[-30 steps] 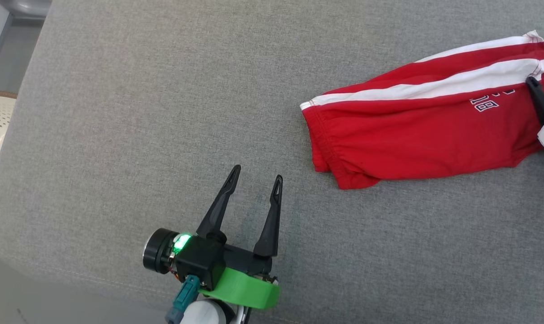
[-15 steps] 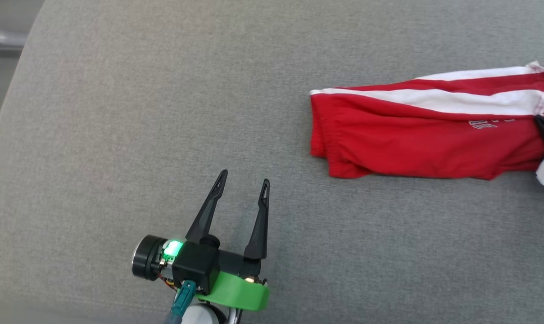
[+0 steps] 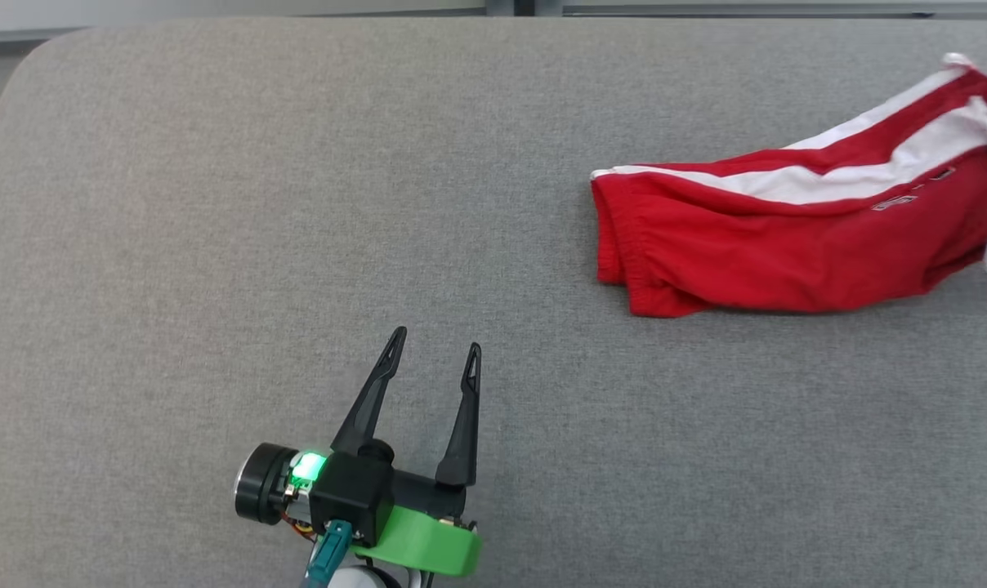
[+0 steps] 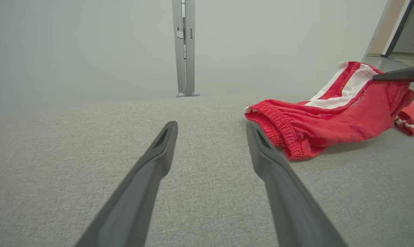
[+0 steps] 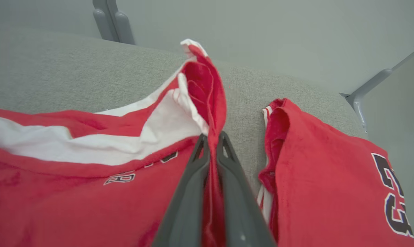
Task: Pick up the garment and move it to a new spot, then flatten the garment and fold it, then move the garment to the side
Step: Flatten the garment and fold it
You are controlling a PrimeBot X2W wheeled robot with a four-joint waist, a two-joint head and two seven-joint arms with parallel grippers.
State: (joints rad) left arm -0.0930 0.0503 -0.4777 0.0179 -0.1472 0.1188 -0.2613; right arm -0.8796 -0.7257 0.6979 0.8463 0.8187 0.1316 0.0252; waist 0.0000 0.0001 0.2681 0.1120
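Garment (image 3: 788, 245): red shorts with white stripes, bunched at the upper right of the head view on the grey padded surface (image 3: 216, 204).
Progress: pick-up apparently under way (one end pinched and raised, the rest lying down); moving, flattening, folding and setting aside remain.
Right gripper (image 5: 212, 144): jaws pressed together on a fold of red cloth.
Left gripper (image 3: 437, 339): jaws spread wide, empty, lower centre, well apart from the cloth.
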